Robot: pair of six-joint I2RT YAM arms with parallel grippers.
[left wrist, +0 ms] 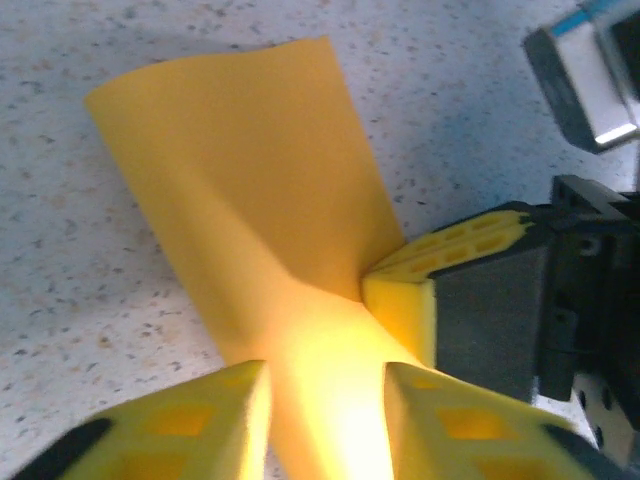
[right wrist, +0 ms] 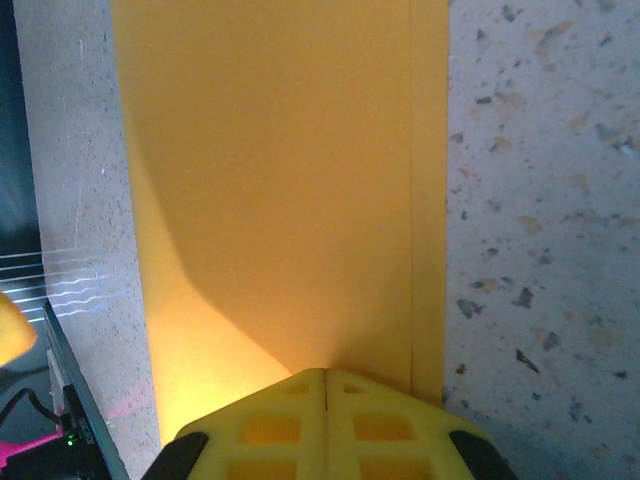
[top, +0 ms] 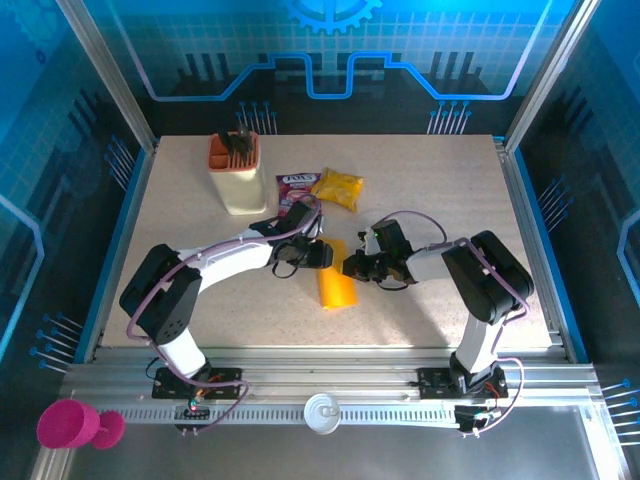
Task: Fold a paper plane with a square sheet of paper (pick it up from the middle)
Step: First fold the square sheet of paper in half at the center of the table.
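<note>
The thin matte square sheet of orange-yellow paper [top: 336,286] [left wrist: 260,200] [right wrist: 280,200] lay as a narrow band near the middle of the speckled pale tabletop [top: 440,190], between the two arms; the right end effector [top: 352,268] [right wrist: 325,385] had its yellow fingers pressed together on one edge of it; the left end effector [top: 320,254] [left wrist: 325,400] straddled a buckled part, fingers apart, though whether they squeezed it could not be told; a glossy yellow snack bag [top: 337,188], a purple printed packet [top: 296,185] and a cream holder [top: 238,180] sat well behind.

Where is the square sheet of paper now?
In the top view the square sheet of paper lies mid-table, nearer than the purple packet, its far end between the left gripper and the right gripper.
</note>
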